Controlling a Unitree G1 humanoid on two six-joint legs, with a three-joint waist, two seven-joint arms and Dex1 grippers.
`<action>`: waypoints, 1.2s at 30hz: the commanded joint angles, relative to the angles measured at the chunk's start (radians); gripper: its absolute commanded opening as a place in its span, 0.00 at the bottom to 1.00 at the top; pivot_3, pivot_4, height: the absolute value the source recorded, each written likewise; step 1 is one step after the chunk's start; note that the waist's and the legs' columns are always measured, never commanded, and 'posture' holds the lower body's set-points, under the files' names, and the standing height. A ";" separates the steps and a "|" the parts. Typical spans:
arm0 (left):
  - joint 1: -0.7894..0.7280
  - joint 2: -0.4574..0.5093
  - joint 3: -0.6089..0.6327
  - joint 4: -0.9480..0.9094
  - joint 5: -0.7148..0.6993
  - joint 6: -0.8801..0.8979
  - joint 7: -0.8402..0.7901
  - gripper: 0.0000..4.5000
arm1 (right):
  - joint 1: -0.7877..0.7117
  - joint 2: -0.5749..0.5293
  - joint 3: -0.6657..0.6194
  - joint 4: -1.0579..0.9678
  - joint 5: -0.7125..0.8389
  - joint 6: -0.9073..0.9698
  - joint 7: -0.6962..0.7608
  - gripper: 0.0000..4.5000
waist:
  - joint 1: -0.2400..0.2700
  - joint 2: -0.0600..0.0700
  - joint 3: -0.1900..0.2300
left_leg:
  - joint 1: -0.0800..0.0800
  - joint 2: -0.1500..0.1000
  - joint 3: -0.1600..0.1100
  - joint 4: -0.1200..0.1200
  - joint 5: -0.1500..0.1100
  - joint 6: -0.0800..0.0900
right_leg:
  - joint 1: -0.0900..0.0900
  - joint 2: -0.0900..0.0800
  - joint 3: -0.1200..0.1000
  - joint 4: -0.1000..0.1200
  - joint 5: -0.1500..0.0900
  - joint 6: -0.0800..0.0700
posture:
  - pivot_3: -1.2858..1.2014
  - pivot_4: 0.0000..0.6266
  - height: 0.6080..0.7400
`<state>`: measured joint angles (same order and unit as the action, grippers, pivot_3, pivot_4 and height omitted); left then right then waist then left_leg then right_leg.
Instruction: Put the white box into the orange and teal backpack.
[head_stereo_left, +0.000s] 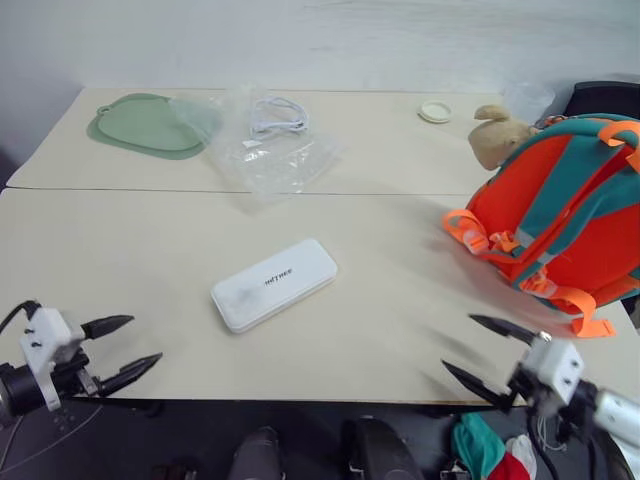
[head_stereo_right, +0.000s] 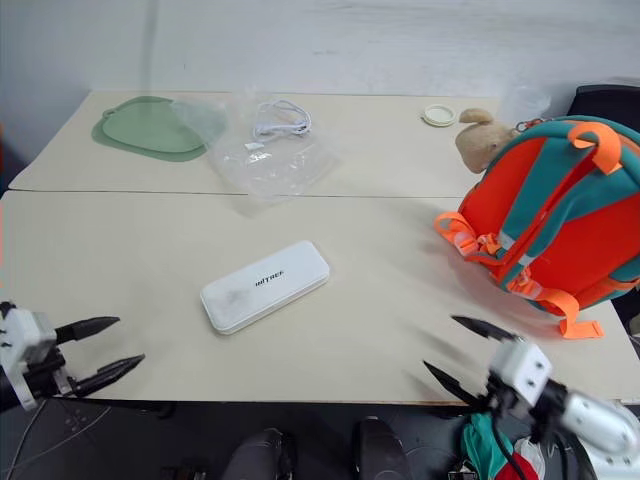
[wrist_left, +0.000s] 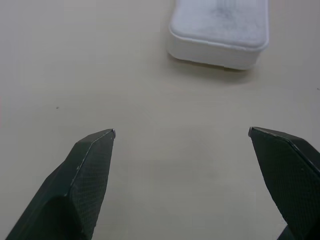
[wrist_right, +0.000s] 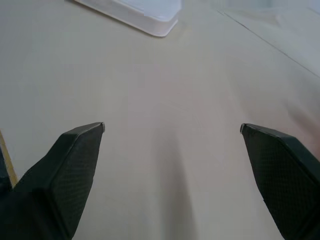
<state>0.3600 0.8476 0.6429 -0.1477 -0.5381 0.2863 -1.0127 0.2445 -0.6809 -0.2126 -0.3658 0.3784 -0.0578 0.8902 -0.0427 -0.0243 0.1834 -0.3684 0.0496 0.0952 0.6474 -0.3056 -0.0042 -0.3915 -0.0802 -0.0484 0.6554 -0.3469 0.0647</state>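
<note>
The white box lies flat on the beige table, near the middle, with small dark lettering on top. At the right edge the orange and teal backpack stands upright, straps facing me, a beige plush charm beside its top. My left gripper hovers open at the front left edge, pointing toward the box; its wrist view shows the box's end ahead of the fingertips. Open too, my right gripper hangs at the front right, below the backpack, and the box's corner appears far ahead of it.
A pale green mat lies at the back left. Beside it is a clear plastic bag with a white cable. A small round lid sits at the back right. A seam runs across the table.
</note>
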 joint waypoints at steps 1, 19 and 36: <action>-0.092 -0.039 0.036 0.033 0.005 0.011 0.134 0.87 | -0.196 0.028 0.146 -0.056 -0.036 0.211 -0.094 0.86 | 0.006 0.000 0.000 | 0.000 0.000 -0.001 0.000 0.000 0.000 | 0.000 0.000 -0.001 0.000 0.000 0.000 | 0.52 0.24 1.00; -0.119 -0.258 -0.250 -0.305 -0.002 0.319 0.439 0.00 | -0.875 0.453 0.445 0.747 -0.402 0.127 -0.332 0.00 | 0.000 -0.001 -0.001 | -0.004 -0.001 0.001 0.002 0.003 -0.004 | -0.003 0.001 -0.001 0.002 0.000 0.000 | 0.52 0.24 1.00; -0.334 -0.238 -0.406 -0.196 0.053 0.362 0.434 0.00 | -0.629 0.313 0.438 0.386 -0.207 0.245 0.013 0.00 | -0.004 -0.001 -0.001 | -0.003 -0.001 -0.001 0.001 0.002 -0.002 | -0.001 0.001 -0.002 0.002 0.000 0.000 | 0.52 0.24 1.00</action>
<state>0.0430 0.6072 0.2811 -0.3292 -0.4811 0.6608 -0.5482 -0.3899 -0.3727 0.2067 0.0968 0.1317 0.1746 0.8632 -0.0468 -0.0253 0.1827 -0.3713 0.0489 0.0947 0.6484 -0.3040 -0.0063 -0.3929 -0.0794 -0.0499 0.6574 -0.3466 0.0651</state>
